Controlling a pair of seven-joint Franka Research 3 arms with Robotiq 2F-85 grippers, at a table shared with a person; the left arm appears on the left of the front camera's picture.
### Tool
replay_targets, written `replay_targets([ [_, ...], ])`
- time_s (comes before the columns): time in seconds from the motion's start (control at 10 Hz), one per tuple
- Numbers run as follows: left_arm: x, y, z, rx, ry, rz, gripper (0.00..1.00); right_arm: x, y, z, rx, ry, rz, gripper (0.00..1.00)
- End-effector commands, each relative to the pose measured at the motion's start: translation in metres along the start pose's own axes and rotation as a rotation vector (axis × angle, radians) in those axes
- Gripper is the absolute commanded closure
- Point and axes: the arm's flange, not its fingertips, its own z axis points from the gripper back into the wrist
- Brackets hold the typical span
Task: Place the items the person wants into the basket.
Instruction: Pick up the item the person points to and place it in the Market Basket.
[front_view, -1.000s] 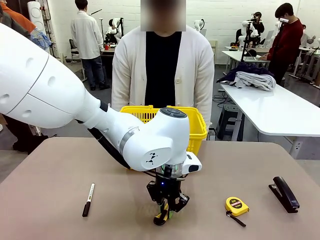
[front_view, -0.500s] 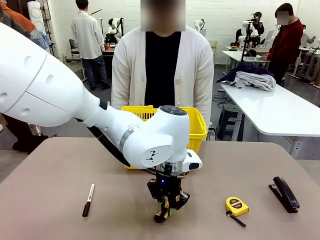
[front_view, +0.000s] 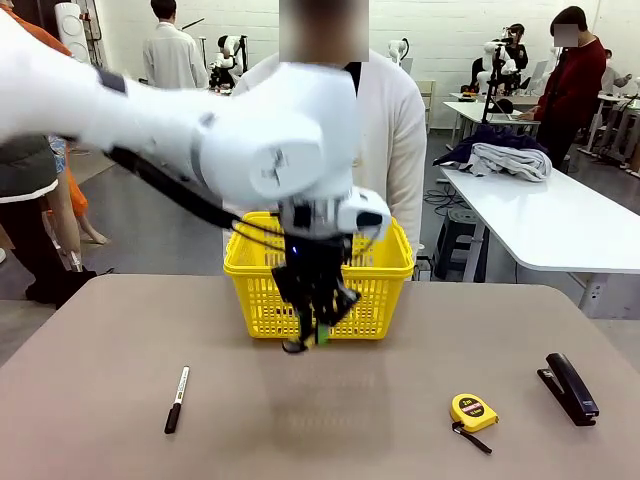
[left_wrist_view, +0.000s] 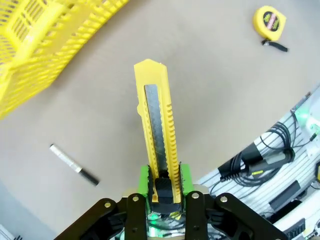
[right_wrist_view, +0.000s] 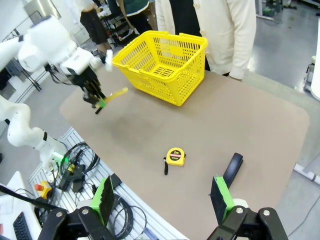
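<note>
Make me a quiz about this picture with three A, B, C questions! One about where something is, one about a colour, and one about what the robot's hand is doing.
1. Where is the small round yellow tape measure?
A) on the floor
B) on the brown table
C) on a shelf

2. What colour is the plastic lattice shopping basket?
A) blue
B) red
C) yellow

3. What is the left gripper doing?
A) shut on the yellow-and-black utility knife
B) open with nothing in it
C) pressing flat on the tabletop

Answers:
1 B, because it lies on the tabletop toward the robot's right.
2 C, because its walls and rim are bright yellow.
3 A, because the left wrist view shows it clamping the knife's end, and the front view shows the knife held up off the table.
</note>
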Motion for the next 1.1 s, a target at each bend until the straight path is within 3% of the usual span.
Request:
replay_targets([
  [0.0, 0.002, 0.007, 0.028, 0.005, -0.013, -0.009, 0.82, -0.002, 0.0, -0.002, 0.002, 0.003, 0.0, 0.0],
  [0.4, -0.006, 0.014, 0.062, -0.033, -0.049, -0.008, 0.82, -0.002, 0.0, -0.002, 0.002, 0.003, 0.0, 0.0],
  [1.0, 0.001, 0.011, 0.059, 0.0, -0.044, 0.01, 0.82, -0.002, 0.0, -0.002, 0.002, 0.003, 0.0, 0.0],
])
